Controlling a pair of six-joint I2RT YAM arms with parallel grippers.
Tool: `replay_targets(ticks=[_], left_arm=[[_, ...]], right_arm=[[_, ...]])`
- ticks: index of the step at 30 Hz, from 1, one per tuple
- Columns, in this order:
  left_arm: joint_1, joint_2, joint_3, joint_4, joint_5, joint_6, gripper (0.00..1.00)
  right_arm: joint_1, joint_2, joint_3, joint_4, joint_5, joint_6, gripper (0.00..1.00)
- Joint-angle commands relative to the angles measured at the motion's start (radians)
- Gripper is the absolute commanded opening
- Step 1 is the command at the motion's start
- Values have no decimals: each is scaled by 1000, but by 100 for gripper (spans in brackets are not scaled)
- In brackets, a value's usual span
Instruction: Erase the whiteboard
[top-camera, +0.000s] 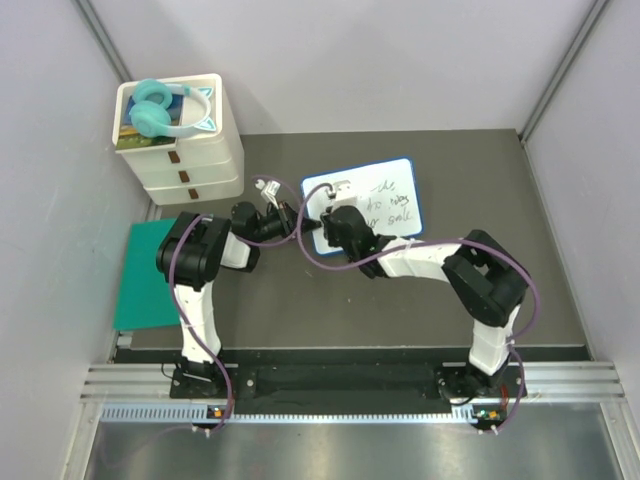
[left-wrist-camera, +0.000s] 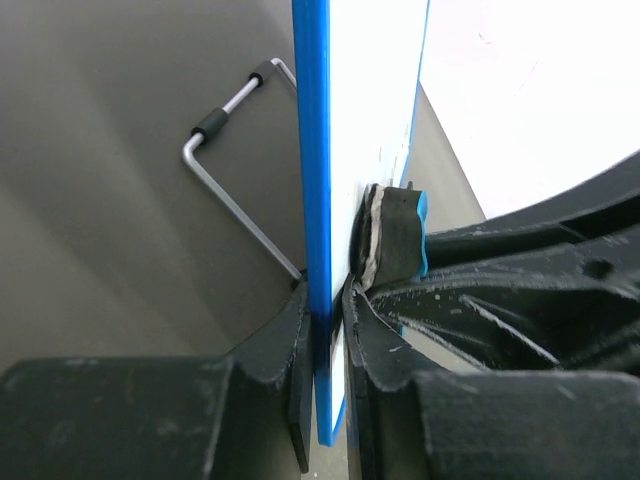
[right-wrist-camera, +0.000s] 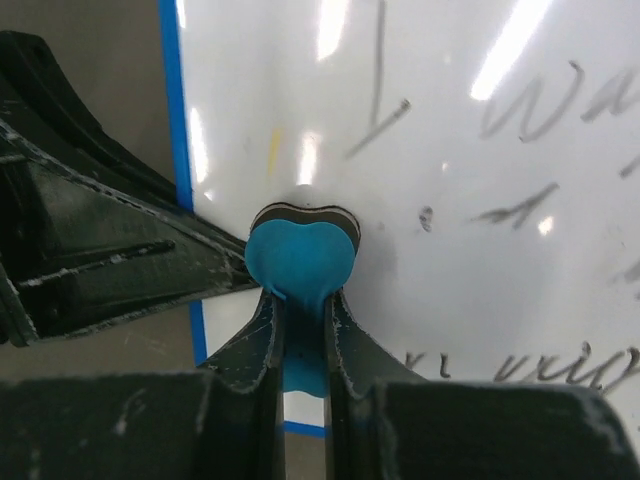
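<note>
Squarely at 12 o'clock on the dark bench (top-camera: 400, 300) sits the whiteboard (top-camera: 395, 195), skewed so its 3 o'clock end sits farther back than its 9 o'clock end. Its far rim runs close to the bench's back edge. Bare bench surface shows at 3 o'clock and 6 o'clock of the board, down to the arm bases. A white drawer unit (top-camera: 200, 165) with teal headphones (top-camera: 160, 105) on top stands at 10 o'clock, near the left wall, and a green mat (top-camera: 145, 280) lies at 9 o'clock along the bench's side edge.

The left arm (top-camera: 195, 270) rises from its base, then bends over toward 3 o'clock. The left pincer (left-wrist-camera: 322, 310) is nearly closed and clamps the blue rim at the board's 9 o'clock edge, one finger on each face. From the left wrist the board is seen edge-on, with a bent wire bracket (left-wrist-camera: 230, 170) on its back side.

The right arm (top-camera: 430, 258) folds at the elbow near 4 o'clock and stretches low toward 9 o'clock across the board's near edge. The right pincer (right-wrist-camera: 302, 305) is drawn in tight on a blue eraser (right-wrist-camera: 300, 255), whose pad presses flat on the white face just beside the clamped rim. Dark handwriting runs at 12 and 3 o'clock of the eraser, and the patch directly around it is white. The two pincers are close together, with only the rim strip between them.
</note>
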Motion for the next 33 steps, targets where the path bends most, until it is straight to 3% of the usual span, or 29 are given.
replay_targets(ticks=[1, 9, 17, 22, 33], left_arm=[[-29, -34, -10, -40, 58, 59, 0], [-29, -61, -7, -60, 60, 68, 0], [-33, -74, -6, -97, 61, 93, 0], [-33, -78, -9, -112, 65, 105, 0], [-33, -86, -9, -126, 68, 119, 0]], right_arm=[[-122, 27, -203, -93, 105, 136, 0], [-159, -16, -297, -96, 212, 197, 0], [-115, -13, -254, -33, 108, 110, 0], [-78, 9, -196, -99, 115, 127, 0], [-288, -36, -268, -131, 82, 229, 0]])
